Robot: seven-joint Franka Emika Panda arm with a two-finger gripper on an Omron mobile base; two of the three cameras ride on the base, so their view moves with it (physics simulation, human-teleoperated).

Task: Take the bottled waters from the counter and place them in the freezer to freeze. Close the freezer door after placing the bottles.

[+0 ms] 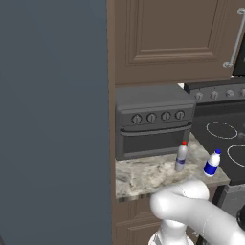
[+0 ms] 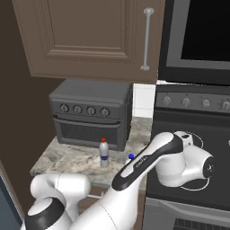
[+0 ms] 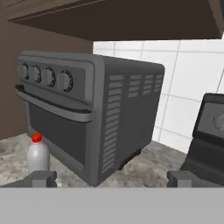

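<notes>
Two bottled waters stand on the granite counter (image 1: 143, 177) in front of a toaster oven. The red-capped bottle (image 1: 181, 157) (image 2: 104, 153) is upright; it sits low at the left of the hand view (image 3: 38, 155). The blue-capped bottle (image 1: 212, 163) stands near the counter's right edge, and from the right base only its cap (image 2: 130, 157) peeks from behind my arm. My gripper (image 3: 113, 180) is open, fingertips (image 3: 41, 178) wide apart with nothing between them, facing the oven's corner, the red-capped bottle just beyond its left finger. The slate blue-grey freezer (image 1: 52, 119) rises at the left.
A dark grey toaster oven (image 1: 153, 122) (image 2: 90, 112) (image 3: 87, 113) takes up the back of the counter. The black stovetop (image 1: 225, 139) and its knob panel (image 2: 193, 102) adjoin on the right. Brown cupboards (image 2: 90, 36) hang overhead. White tiles (image 3: 175, 87) line the wall.
</notes>
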